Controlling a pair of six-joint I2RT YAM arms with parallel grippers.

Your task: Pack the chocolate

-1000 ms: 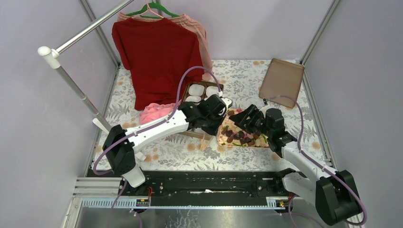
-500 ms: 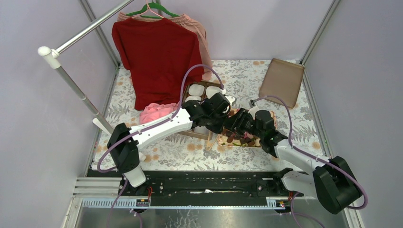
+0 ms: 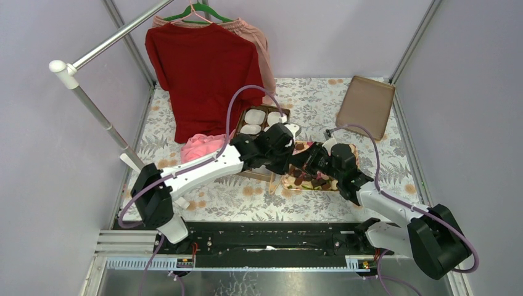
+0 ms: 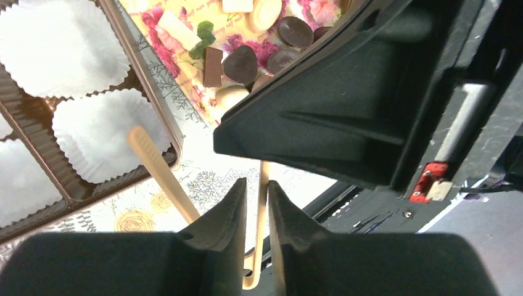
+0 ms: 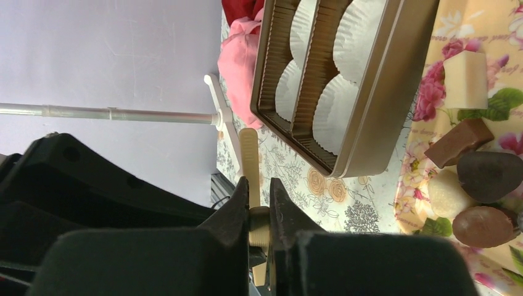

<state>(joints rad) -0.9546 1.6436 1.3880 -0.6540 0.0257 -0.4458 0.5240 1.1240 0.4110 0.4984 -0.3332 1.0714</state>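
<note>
Arms: 2, the left arm (image 3: 197,168) and the right arm (image 3: 388,206)
Grippers: 2, the left gripper (image 4: 257,185) and the right gripper (image 5: 258,182)
Tongs (image 4: 160,169): 1 pair
Box (image 5: 370,142): 1
Paper cups (image 5: 336,114): at least 6 in the box
Flowered tray (image 5: 481,24): 1
Chocolate (image 5: 490,176): 5 pieces clear in the right wrist view; too small to count from above
Flat brown tray (image 3: 366,106): 1
Hanging garments: 2, a red shirt (image 3: 200,74) and a peach garment (image 3: 262,49)
Pink cloth (image 3: 200,147): 1
Green hanger (image 3: 200,11): 1

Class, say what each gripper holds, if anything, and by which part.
The right fingers pinch the beige tongs partway down from the tip. The left fingers flank one arm of them; whether they grip it cannot be told.
</note>
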